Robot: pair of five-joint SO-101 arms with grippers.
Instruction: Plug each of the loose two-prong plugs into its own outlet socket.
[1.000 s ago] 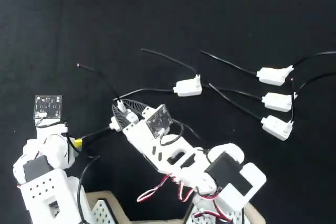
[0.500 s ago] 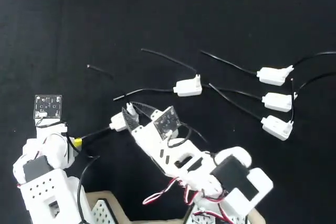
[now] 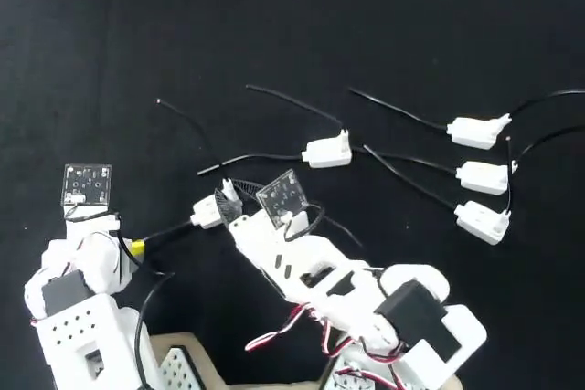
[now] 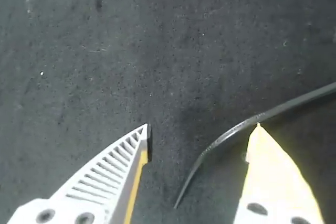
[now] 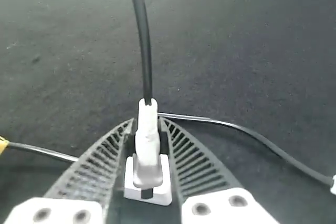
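- One plug [image 5: 147, 148] is in hand — the right claw [image 5: 147, 123] pinches it at the front of the worktop [image 3: 110, 52], just beside the near socket [image 3: 206, 216].
- Next, I judge: square the prongs to the slots, then push home.
- Five sockets in all: the near one, a middle socket [image 3: 326, 151] and three right sockets [image 3: 483, 175] — those four look already mated.
- The left claw [image 4: 202, 128] is spread, with a cord [image 4: 231, 129] between its fingers.

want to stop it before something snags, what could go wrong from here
1. The right tool is shut on a white plug whose black lead trails far off; a move might pull it taut and twist the plug.
2. A thin cable passes close by its fingers and could snag.
3. The left tool is open with a cable end between its fingers; closing may catch it.
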